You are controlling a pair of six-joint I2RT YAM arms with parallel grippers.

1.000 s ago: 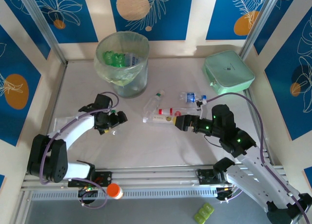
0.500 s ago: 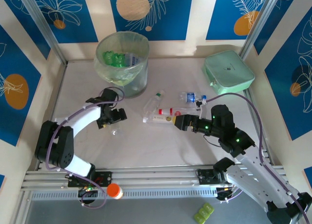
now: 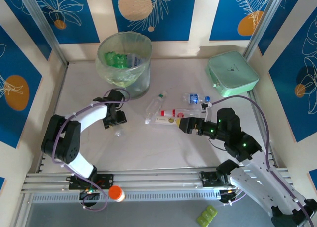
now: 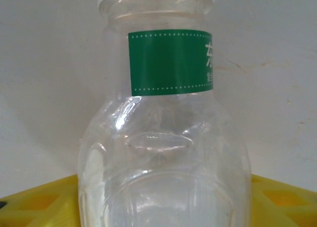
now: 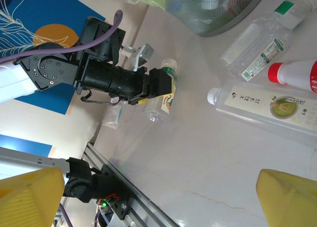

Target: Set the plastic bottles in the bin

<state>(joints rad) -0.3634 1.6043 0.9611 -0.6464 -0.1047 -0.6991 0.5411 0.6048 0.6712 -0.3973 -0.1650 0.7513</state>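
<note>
Several bottles (image 3: 115, 59) are lodged in the bin (image 3: 136, 86), four others (image 3: 164, 120) are left right of it, a green-labelled bottle (image 4: 163, 153) is straddled by the left pincer (image 3: 118, 122), whose grip cannot be told, and the right pincer (image 3: 183, 124) is spread wide, empty.

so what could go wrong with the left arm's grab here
The small clear bottle sits between the left jaws and looks smooth and round, so it might squirt out or slip on lifting. The bin stands tall close by; a low carry could knock its rim.

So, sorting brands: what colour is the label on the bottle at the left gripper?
Green label, best in left wrist view.
</note>
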